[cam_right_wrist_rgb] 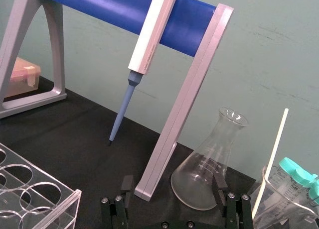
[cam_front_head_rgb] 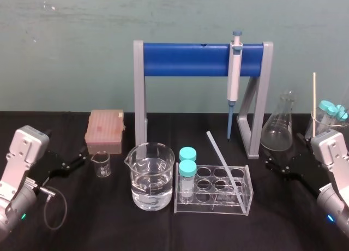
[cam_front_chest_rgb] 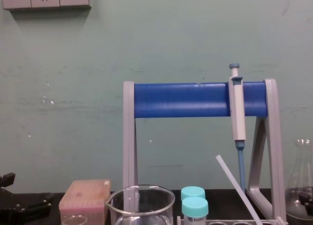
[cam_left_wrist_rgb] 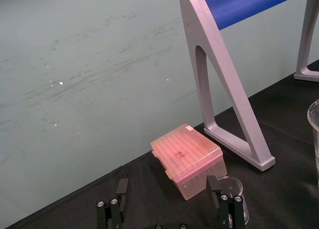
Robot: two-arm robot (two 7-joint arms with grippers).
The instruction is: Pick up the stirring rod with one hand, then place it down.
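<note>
The left gripper [cam_left_wrist_rgb: 169,209] and right gripper [cam_right_wrist_rgb: 174,205] were seen spread; the stirring rod [cam_front_head_rgb: 221,157], propped in the test-tube rack [cam_front_head_rgb: 210,206], was judged light, slick, brittle, best pinched high.

R gripper [cam_right_wrist_rgb: 172,188], fingers apart, low over black table [cam_right_wrist_rgb: 75,124] w/ conical flask [cam_right_wrist_rgb: 207,174] ahead; pipette [cam_right_wrist_rgb: 149,37] hangs on blue-bar stand [cam_right_wrist_rgb: 194,89]; pale stick [cam_right_wrist_rgb: 271,154] and teal-capped tubes [cam_right_wrist_rgb: 295,172] in beaker [cam_right_wrist_rgb: 279,204].

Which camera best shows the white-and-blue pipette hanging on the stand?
The head view: the pipette shows whole there, from plunger to tip. The right wrist view is closer but cuts off its top; the chest view leaves its tip end unclear.
</note>
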